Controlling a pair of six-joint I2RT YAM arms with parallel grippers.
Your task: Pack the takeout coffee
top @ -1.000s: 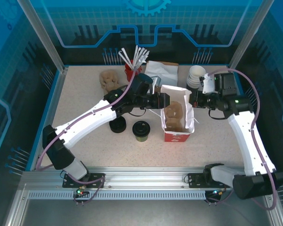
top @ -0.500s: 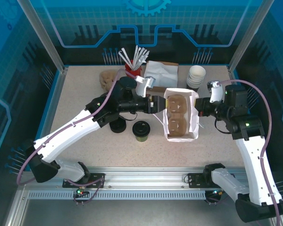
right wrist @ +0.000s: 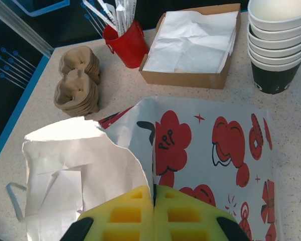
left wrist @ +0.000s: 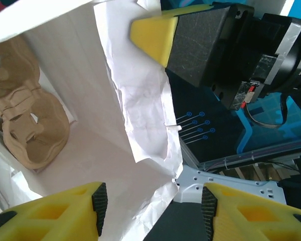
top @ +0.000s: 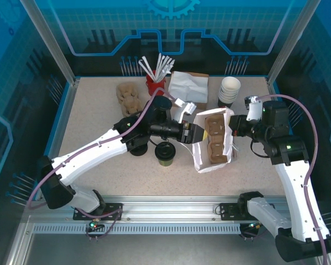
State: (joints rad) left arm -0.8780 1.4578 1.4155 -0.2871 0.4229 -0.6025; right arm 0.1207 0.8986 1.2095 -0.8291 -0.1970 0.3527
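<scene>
Over speckled tabletop [top: 99, 116], holding bag [top: 212, 144] open: right gripper [top: 234, 128] seemingly pinched on its rim, left gripper [top: 191, 133] partly open at mouth; next, fetching takeout coffee [top: 165, 152].

One paper bag [top: 199, 157], one lidded takeout coffee [top: 165, 152], one stack of cups [top: 229, 91], one red bucket [top: 154, 85] and one napkin box [right wrist: 180, 79] are counted.

Top cam: high over bag [top: 199, 156], looking down on whole counter [top: 99, 110]. Left wrist: super close, staring into bag [left wrist: 140, 90]. Right wrist: just over bag [right wrist: 210, 140], facing beyond it. Bag shared.
</scene>
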